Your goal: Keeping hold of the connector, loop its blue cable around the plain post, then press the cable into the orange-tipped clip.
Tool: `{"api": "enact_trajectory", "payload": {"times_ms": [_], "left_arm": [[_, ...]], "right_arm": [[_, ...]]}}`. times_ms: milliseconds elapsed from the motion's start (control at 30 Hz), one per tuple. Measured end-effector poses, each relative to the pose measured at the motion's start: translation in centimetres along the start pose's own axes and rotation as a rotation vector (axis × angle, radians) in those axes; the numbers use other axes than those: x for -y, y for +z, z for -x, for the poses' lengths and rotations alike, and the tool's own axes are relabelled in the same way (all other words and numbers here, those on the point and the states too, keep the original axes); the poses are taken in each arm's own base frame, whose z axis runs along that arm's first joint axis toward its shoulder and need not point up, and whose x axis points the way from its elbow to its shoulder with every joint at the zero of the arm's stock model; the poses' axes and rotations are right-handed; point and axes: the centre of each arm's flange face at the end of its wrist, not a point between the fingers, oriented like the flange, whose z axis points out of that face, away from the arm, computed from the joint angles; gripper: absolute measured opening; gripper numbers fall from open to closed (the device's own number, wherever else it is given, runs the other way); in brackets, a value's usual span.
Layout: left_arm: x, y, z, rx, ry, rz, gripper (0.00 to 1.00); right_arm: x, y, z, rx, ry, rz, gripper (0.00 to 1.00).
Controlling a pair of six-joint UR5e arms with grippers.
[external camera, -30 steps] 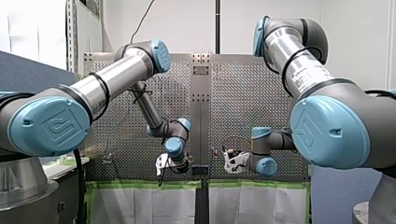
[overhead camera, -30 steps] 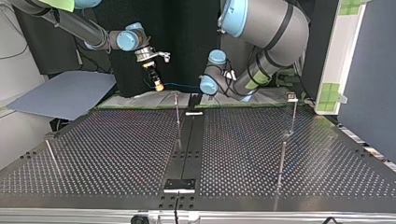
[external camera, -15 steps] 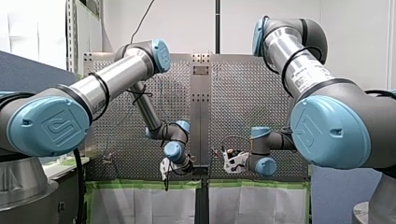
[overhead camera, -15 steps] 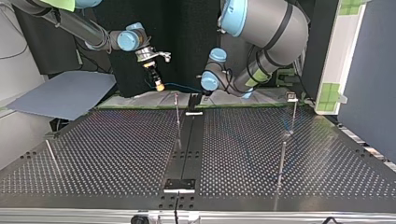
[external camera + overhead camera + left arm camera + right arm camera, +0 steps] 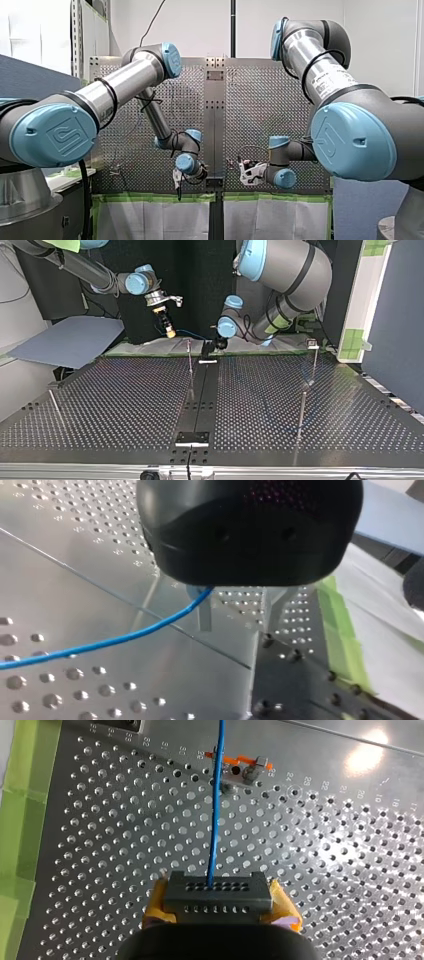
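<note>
My right gripper is shut on the dark grey connector, which sits between its yellow pads. The blue cable runs straight ahead from the connector, past the orange-tipped clip. In the top view my right gripper hangs behind the table's far edge, and the cable stretches across to my left gripper. In the left wrist view my left gripper has its metal fingers apart, and the cable comes in beside one of them. A thin rod stands just beside the cable.
More thin rods stand on the perforated table: one with a blocky head, a plain one, and a leaning one. A dark centre strip divides the table. Green tape lines its edge.
My left gripper has sunk lower and moved toward the centre strip and the cable. My right arm and the connector have stayed where they were.
</note>
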Motion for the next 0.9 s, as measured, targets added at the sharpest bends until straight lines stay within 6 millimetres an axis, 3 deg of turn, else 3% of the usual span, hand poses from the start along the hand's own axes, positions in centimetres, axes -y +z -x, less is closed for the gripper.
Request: {"api": "enact_trajectory", "payload": {"times_ms": [100, 167, 200, 267, 533, 900], "left_arm": [[0.0, 0.3, 0.3, 0.026, 0.023, -0.009, 0.35], [0.1, 0.5, 0.5, 0.045, 0.04, -0.014, 0.18], [0.1, 0.6, 0.5, 0.054, 0.048, -0.016, 0.18], [0.2, 0.8, 0.8, 0.074, 0.067, -0.022, 0.03], [-0.1, 1.0, 0.9, 0.139, 0.138, -0.017, 0.04], [-1.3, -0.4, -0.9, 0.165, 0.164, 0.018, 0.04]], "right_arm": [[-0.2, 0.0, 0.1, 0.002, 0.001, 0.004, 0.0], [-0.4, 0.0, 0.1, 0.004, 0.001, 0.008, 0.0], [-0.4, 0.0, 0.1, 0.005, 0.001, 0.01, 0.0], [-0.6, -0.1, 0.2, 0.007, 0.002, 0.015, 0.0], [-1.2, -0.1, 0.4, 0.017, 0.004, 0.037, 0.0], [-1.7, -0.1, 0.5, 0.021, 0.006, 0.052, 0.0]]}}
